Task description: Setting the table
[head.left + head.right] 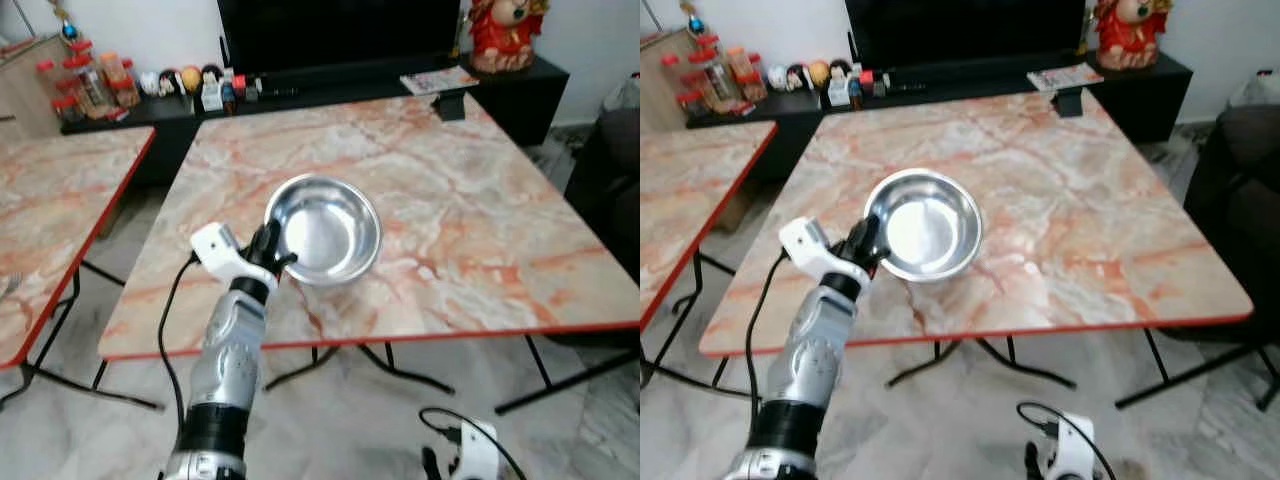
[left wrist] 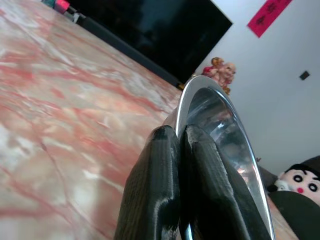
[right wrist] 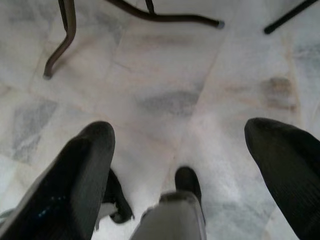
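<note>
One left claw [image 1: 270,252] pinches bowl [image 1: 325,228] rim.

Big marble table [image 1: 450,200] is mostly bare: lots of room on the right & far side. Only thing in the way is the steel bowl [image 1: 325,230] near the front-left w/ the left gripper [image 1: 268,250] pinching its rim. Far edge: small dark block [image 1: 450,103]. Behind, the TV shelf [image 1: 150,105] is packed w/ jars & toys. Gap between this table & the second table [image 1: 60,200] on the left. Right gripper [image 3: 180,150] hangs low, fingers apart, over floor.
</note>
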### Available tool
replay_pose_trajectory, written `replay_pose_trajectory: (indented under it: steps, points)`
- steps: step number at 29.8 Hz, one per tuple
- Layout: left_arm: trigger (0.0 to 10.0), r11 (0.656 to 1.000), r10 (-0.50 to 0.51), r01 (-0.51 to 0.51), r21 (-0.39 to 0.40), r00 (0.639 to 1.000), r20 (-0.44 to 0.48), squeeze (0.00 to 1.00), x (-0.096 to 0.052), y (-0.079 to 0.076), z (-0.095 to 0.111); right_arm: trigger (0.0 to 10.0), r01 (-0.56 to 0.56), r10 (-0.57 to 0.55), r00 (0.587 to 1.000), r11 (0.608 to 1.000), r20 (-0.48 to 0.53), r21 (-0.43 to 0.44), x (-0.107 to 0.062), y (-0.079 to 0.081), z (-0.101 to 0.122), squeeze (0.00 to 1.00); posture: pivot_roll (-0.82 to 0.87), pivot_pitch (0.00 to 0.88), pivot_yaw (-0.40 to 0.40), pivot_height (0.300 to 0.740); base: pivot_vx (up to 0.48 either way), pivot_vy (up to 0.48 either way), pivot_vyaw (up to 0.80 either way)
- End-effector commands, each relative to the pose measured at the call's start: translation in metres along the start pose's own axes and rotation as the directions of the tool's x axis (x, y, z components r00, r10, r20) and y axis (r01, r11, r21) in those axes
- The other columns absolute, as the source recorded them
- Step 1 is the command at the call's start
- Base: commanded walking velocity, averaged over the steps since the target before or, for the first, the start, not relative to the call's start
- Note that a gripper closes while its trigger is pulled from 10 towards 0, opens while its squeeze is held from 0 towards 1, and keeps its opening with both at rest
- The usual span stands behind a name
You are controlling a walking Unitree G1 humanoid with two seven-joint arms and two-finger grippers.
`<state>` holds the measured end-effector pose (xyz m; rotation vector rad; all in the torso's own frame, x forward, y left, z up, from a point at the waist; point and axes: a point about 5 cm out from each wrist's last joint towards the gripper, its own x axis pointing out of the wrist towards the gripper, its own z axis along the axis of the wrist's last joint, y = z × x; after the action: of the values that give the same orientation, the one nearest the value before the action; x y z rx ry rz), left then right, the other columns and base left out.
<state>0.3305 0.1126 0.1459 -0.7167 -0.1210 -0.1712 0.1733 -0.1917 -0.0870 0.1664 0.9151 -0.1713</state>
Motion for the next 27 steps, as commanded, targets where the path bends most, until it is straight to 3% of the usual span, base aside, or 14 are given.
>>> replay_pose_trajectory:
  steps: [1,5,18,24,25,26,27]
  points:
    - [10.0,1.0,-0.008,0.008,0.008,1.0,0.016,0.0,0.002,-0.001,0.005,10.0,-0.008,0.008,1.0,1.0,-0.006,0.012,0.0,0.004,-0.003,0.0,-0.2,0.0,0.107,0.74,0.364,0.0,0.0]
    - [10.0,1.0,-0.018,0.017,0.003,1.0,0.014,0.0,0.002,-0.003,0.005,10.0,-0.008,0.008,1.0,1.0,-0.007,0.012,0.0,0.004,-0.003,0.0,-0.2,0.0,0.107,0.74,0.358,0.0,0.0]
    - [10.0,0.999,-0.045,0.045,-0.015,0.999,-0.024,0.0,-0.001,-0.005,-0.001,10.0,-0.012,0.012,1.0,1.0,-0.009,0.013,0.0,0.006,-0.004,0.0,-0.2,0.0,0.11,0.74,0.0,0.0,0.0]
    - [10.0,0.996,-0.064,0.05,-0.075,0.979,-0.193,0.0,-0.009,-0.009,-0.028,10.0,-0.017,0.017,1.0,1.0,-0.012,0.012,0.0,0.007,-0.004,0.0,-0.19,0.0,0.114,0.74,0.0,0.0,0.0]
    - [10.0,0.993,-0.063,0.038,-0.111,0.97,-0.234,0.0,-0.011,-0.011,-0.035,10.0,-0.017,0.017,1.0,1.0,-0.013,0.013,0.0,0.008,-0.005,0.0,-0.19,0.0,0.115,0.74,0.0,0.0,0.0]
    - [10.0,0.978,-0.038,-0.018,-0.209,0.964,-0.262,0.0,-0.012,-0.013,-0.043,10.0,-0.018,0.019,1.0,1.0,-0.015,0.012,0.0,0.009,-0.005,0.0,-0.19,0.0,0.116,0.74,0.0,0.0,0.0]
    - [10.0,0.972,-0.022,-0.046,-0.23,0.958,-0.285,0.0,-0.012,-0.013,-0.048,10.0,-0.019,0.019,1.0,1.0,-0.015,0.013,0.0,0.009,-0.006,0.0,-0.19,0.0,0.117,0.74,0.0,0.0,0.0]
